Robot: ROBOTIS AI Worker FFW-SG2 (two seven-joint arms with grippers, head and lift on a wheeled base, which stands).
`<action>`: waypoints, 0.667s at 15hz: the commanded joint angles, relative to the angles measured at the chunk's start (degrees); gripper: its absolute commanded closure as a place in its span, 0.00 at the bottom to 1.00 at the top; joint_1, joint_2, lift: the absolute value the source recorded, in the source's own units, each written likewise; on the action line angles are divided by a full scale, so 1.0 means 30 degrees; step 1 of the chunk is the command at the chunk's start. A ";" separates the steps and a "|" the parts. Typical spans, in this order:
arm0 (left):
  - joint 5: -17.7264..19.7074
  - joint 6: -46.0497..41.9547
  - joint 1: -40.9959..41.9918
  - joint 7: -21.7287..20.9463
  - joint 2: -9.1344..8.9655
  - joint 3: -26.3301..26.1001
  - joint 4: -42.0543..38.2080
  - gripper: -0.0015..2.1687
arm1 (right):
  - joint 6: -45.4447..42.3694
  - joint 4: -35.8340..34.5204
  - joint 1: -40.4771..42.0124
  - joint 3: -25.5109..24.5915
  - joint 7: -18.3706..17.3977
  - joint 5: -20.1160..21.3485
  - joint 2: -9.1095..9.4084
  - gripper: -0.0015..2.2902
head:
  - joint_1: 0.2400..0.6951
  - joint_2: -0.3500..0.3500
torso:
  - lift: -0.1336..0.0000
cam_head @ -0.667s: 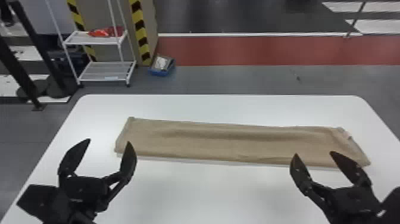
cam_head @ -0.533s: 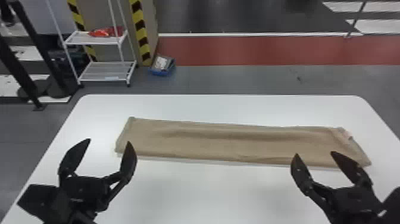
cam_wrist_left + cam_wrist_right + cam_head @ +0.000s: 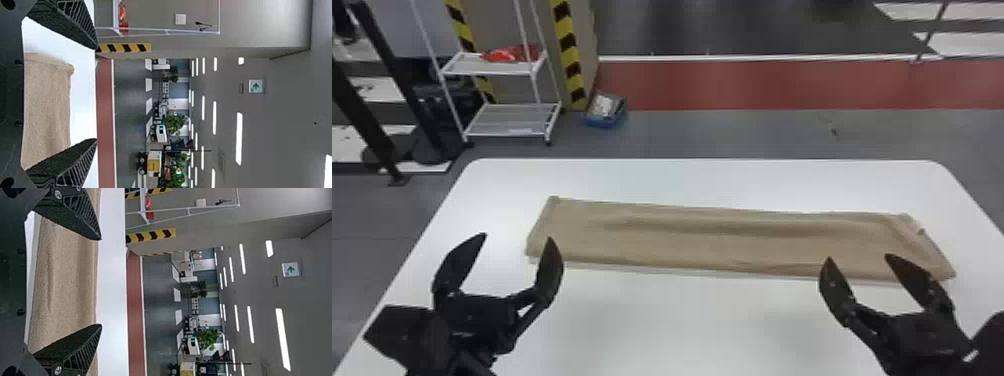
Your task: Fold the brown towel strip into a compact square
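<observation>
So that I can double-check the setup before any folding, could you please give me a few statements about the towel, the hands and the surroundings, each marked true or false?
1. The brown towel strip lies stretched out across the white table. True.
2. The brown towel strip is folded into a compact square. False: it is a long, narrow strip.
3. The left hand has its fingers spread apart. True.
4. The right hand is gripping the strip. False: the right hand is open and holds nothing.
5. The blue box is on the table. False: the blue box is on the floor beyond it.
</observation>
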 commanded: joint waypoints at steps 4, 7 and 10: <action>-0.0116 0.0148 -0.0209 0.0016 0.0000 -0.0072 0.0083 0.02 | -0.0064 0.0034 -0.0111 0.0000 -0.0001 -0.0006 0.0029 0.04 | 1.00 0.54 | 0.13; -0.0204 0.0851 -0.1528 -0.0042 0.0029 -0.0013 0.1050 0.02 | -0.0123 0.0883 -0.0639 0.0030 -0.0001 0.0024 0.0000 0.04 | 1.00 0.54 | 0.13; -0.0204 0.3371 -0.3901 -0.0306 0.0088 0.0016 0.2749 0.02 | -0.0064 0.1294 -0.0932 0.0059 -0.0001 0.0111 0.0029 0.04 | 1.00 0.54 | 0.13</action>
